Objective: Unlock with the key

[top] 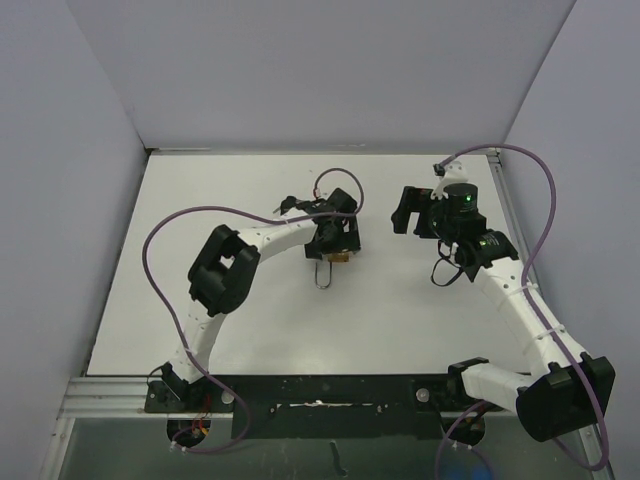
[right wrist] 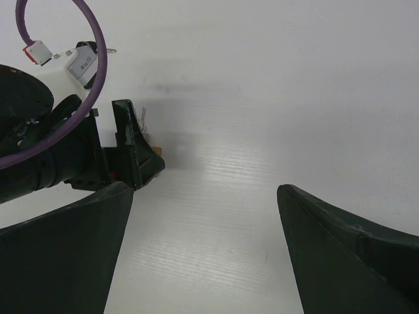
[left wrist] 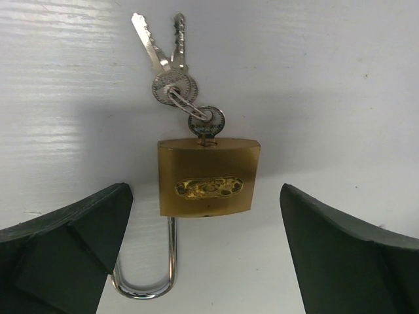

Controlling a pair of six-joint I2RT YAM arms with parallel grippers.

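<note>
Near the white table's (top: 250, 320) middle, our released left end effector (left wrist: 204, 196) straddles the brass padlock (left wrist: 208, 176), partly hiding it from above; only its wrist view shows the silver key (left wrist: 206, 122) inserted. Our right end effector (right wrist: 204, 196) is released, empty.

White arms (top: 512, 297), black joints (top: 222, 270), purple cables (top: 146, 258).

We show a brass-yellow padlock (left wrist: 208, 176) with an embossed gold plaque; its shackle (left wrist: 171, 248) and the keys (left wrist: 167, 62) are chrome silver. The table (left wrist: 340, 78) is white with fine horizontal ribbing. We mark the left gripper fingers (left wrist: 65, 255) dark green-black, the arms (top: 515, 300) white and black, the cables (right wrist: 103, 46) purple.
</note>
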